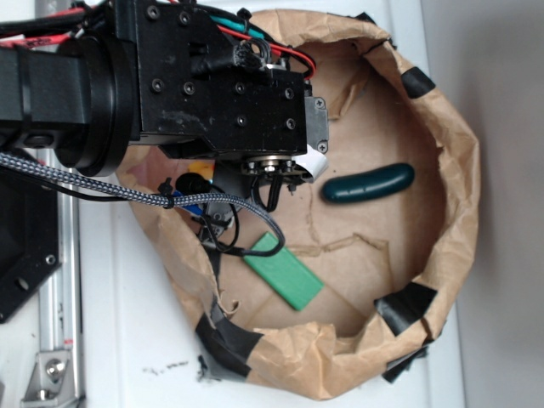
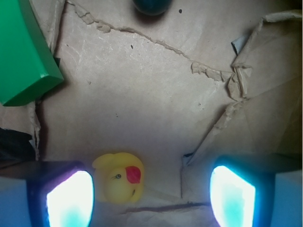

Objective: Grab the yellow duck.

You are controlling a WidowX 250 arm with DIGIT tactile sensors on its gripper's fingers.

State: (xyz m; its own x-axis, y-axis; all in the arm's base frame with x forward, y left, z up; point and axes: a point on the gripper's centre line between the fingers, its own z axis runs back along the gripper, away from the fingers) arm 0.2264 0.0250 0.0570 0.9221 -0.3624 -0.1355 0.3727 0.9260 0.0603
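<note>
The yellow duck [image 2: 120, 177], small with a red beak, lies on the brown paper floor in the wrist view, just beside the left fingertip [image 2: 70, 198]. My gripper [image 2: 151, 196] is open, its two fingers wide apart, and the duck sits between them, much nearer the left one. The right fingertip [image 2: 233, 196] is well clear of it. In the exterior view the black arm and wrist [image 1: 212, 85] hover over the left part of the paper bowl and hide the duck.
A green block [image 1: 283, 271] [image 2: 23, 56] lies near the front left of the paper bowl [image 1: 459, 170]. A dark green cucumber [image 1: 368, 184] [image 2: 151, 5] lies beyond. The bowl's crumpled paper walls with black tape ring the area.
</note>
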